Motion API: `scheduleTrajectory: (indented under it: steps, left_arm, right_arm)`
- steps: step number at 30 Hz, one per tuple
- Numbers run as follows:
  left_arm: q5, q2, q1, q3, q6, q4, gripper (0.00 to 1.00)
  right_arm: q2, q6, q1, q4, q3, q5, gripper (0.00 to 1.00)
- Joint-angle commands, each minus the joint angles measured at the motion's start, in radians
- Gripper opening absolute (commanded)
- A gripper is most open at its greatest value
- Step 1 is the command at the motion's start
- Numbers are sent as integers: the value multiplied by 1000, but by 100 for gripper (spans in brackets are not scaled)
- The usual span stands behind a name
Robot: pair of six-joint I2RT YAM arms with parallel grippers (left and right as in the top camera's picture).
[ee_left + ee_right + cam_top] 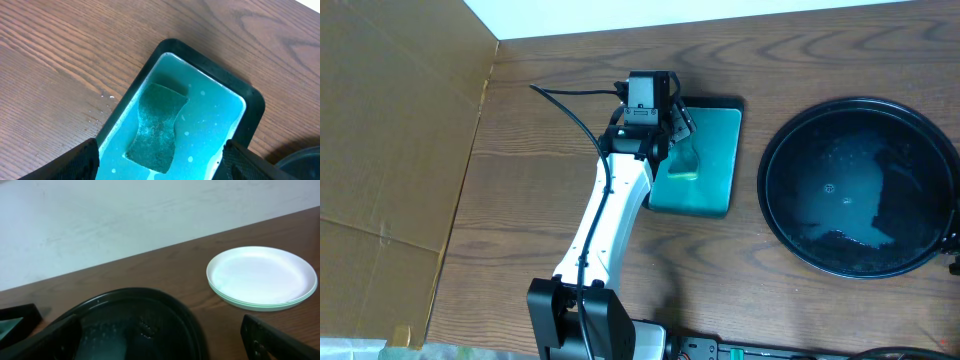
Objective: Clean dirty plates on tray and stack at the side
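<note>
I see tray bare, plates stacked beside it, sponge lying in teal dish; looks finished; left gripper wide, empty; right gripper wide, empty

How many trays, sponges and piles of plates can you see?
Trays: 2, the black tray and the teal tray
Sponges: 1, the sponge in the teal tray
Plate piles: 1, the white plate pile
Total: 4
</note>
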State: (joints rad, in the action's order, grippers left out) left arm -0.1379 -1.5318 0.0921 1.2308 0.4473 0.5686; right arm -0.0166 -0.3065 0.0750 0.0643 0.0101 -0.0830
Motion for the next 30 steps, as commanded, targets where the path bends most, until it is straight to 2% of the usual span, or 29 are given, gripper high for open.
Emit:
scheduleTrajectory:
  steps: [1, 9, 15, 17, 30]
  left_arm:
    - [-16, 0, -4, 16, -9, 0, 80]
    - [-16, 0, -4, 16, -9, 0, 80]
    - [-16, 0, -4, 16, -9, 0, 80]
    - [-16, 0, -4, 16, -9, 0, 80]
    - [-16, 0, -4, 16, -9, 0, 80]
  right_arm:
    - [11, 17, -10, -4, -5, -26, 99]
    - [12, 54, -10, -89, -5, -14, 99]
    - [12, 220, -10, -27, -5, 110, 99]
    - [12, 225, -10, 13, -5, 111, 99]
    - [11, 211, -10, 10, -5, 114, 99]
